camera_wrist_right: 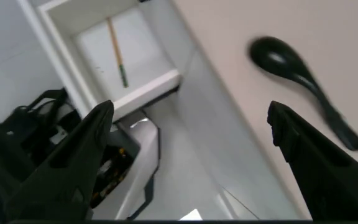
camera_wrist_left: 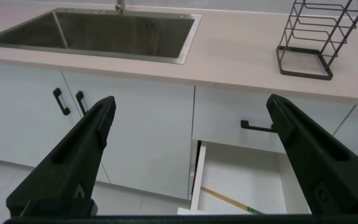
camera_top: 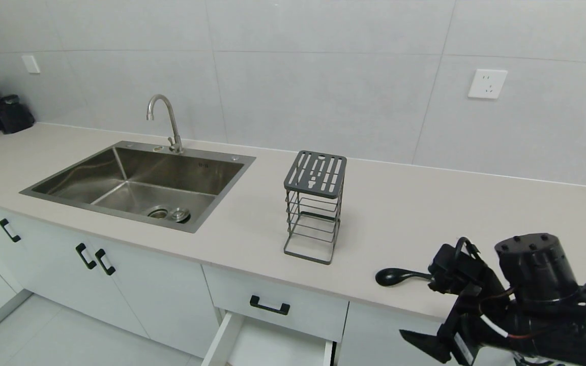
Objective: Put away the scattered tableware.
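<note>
Landmark: I took the wire rack [camera_top: 314, 206] [camera_wrist_left: 316, 37], standing upright on the counter [camera_top: 425, 213], as my reference.
Spoon: the black spoon [camera_top: 400, 276] [camera_wrist_right: 303, 74] lay flat on the counter, to the right of the rack and nearer the front edge. Its bowl was turned toward the rack.
Right gripper: the right gripper [camera_wrist_right: 190, 112] had its fingers spread wide and held nothing. It sat off the front edge, right of the rack, and the spoon lay beyond its fingertips, not between them.
Left gripper: the left gripper [camera_wrist_left: 190, 102] was also spread wide with nothing in it. It faced the cabinet fronts, lower than the rack.
Drawer: the drawer [camera_top: 216, 340] [camera_wrist_left: 197, 177] [camera_wrist_right: 148, 90] was pulled out below the rack, under a closed drawer front.
Chopstick: a thin wooden stick with a green end [camera_wrist_left: 225, 199] [camera_wrist_right: 117, 53] lay inside that drawer.
Sink: the steel sink [camera_top: 181, 173] [camera_wrist_left: 123, 31] was set into the counter left of the rack.
</note>
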Robot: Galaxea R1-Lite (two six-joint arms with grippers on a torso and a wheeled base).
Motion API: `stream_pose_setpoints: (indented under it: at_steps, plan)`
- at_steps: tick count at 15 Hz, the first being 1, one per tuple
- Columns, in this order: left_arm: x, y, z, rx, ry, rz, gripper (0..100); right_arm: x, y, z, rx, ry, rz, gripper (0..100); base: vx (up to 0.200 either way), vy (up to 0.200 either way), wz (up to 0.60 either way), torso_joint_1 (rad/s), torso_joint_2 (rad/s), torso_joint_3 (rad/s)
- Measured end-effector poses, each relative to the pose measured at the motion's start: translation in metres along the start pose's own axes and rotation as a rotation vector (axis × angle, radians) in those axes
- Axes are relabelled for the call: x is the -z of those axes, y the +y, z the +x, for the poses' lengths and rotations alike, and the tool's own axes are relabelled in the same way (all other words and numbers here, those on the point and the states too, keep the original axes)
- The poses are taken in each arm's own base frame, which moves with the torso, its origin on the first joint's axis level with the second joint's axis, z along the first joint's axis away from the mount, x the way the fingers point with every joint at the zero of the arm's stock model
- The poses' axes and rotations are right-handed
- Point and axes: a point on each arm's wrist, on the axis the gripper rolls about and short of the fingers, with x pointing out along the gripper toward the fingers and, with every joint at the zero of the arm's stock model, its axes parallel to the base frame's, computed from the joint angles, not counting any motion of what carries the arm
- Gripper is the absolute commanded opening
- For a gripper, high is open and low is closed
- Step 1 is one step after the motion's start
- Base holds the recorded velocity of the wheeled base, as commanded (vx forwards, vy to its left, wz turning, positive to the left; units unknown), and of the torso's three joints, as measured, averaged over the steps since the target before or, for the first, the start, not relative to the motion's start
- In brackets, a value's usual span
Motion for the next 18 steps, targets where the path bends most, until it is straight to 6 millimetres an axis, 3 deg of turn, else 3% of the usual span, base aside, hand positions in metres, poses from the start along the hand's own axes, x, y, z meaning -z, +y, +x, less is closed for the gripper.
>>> stream_pose_setpoints:
  at_steps: [2, 5, 8, 11, 18]
  plan:
    - [0.0, 0.0, 0.0, 0.0, 0.0, 0.0, 100, 0.008, -0.022, -0.001, 0.058, 0.019, 0.023, 100, 0.0, 0.0, 0.0, 0.0, 0.0, 0.0]
    - [0.0, 0.0, 0.0, 0.0, 0.0, 0.0, 100, 0.008, -0.035, 0.005, 0.086, 0.032, 0.051, 100, 0.0, 0.0, 0.0, 0.0, 0.0, 0.0]
    - [0.0, 0.0, 0.0, 0.0, 0.0, 0.0, 100, -0.001, -0.055, 0.023, 0.118, 0.032, 0.047, 100, 0.0, 0.0, 0.0, 0.0, 0.0, 0.0]
    - [0.0, 0.0, 0.0, 0.0, 0.0, 0.0, 100, 0.007, -0.08, 0.037, 0.155, 0.077, 0.026, 100, 0.0, 0.0, 0.0, 0.0, 0.0, 0.0]
    - [0.0, 0.0, 0.0, 0.0, 0.0, 0.0, 100, 0.017, -0.089, 0.064, 0.104, 0.107, 0.046, 100, 0.0, 0.0, 0.0, 0.0, 0.0, 0.0]
